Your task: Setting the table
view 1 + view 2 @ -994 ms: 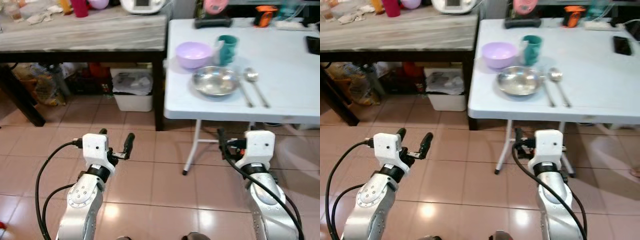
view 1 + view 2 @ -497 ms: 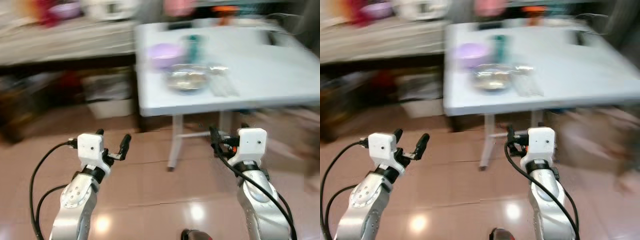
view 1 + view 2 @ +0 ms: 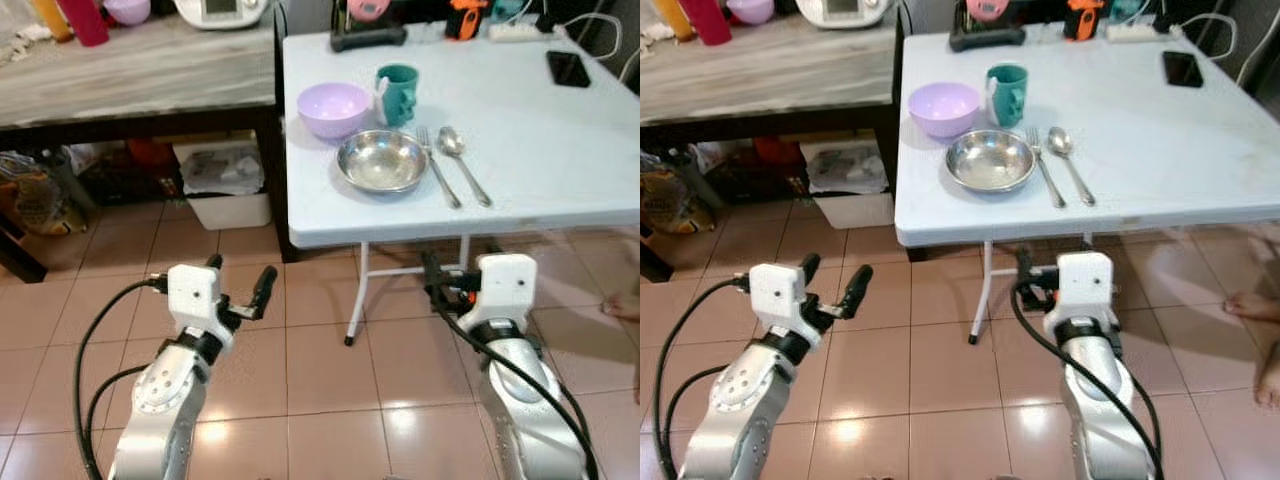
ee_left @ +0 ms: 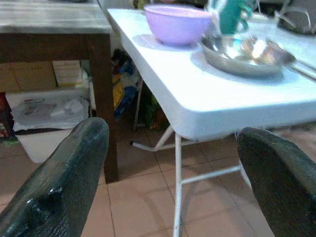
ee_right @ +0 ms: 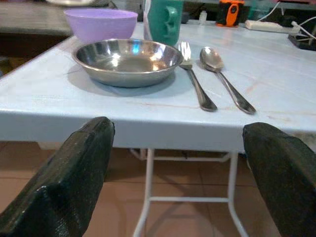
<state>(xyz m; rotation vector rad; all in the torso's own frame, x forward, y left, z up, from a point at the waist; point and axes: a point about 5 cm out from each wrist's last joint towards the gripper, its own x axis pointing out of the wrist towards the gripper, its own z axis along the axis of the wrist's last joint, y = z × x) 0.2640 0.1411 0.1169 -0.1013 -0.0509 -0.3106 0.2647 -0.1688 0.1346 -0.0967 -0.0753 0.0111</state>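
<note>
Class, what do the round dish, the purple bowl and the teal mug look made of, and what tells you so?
Dish: polished metal, probably steel; it mirrors bright glints.
Purple bowl: likely plastic; matte, evenly coloured.
Teal mug: smooth and opaque, ceramic or plastic; the pictures cannot settle which.

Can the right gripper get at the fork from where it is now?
Probably not yet: the right gripper, open, hangs in front of the table edge, short of the fork. Nothing blocks the fork from above.

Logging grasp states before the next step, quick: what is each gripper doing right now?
Left gripper: open, holding nothing, just above table height.
Right gripper: open, holding nothing, facing the table edge.
</note>
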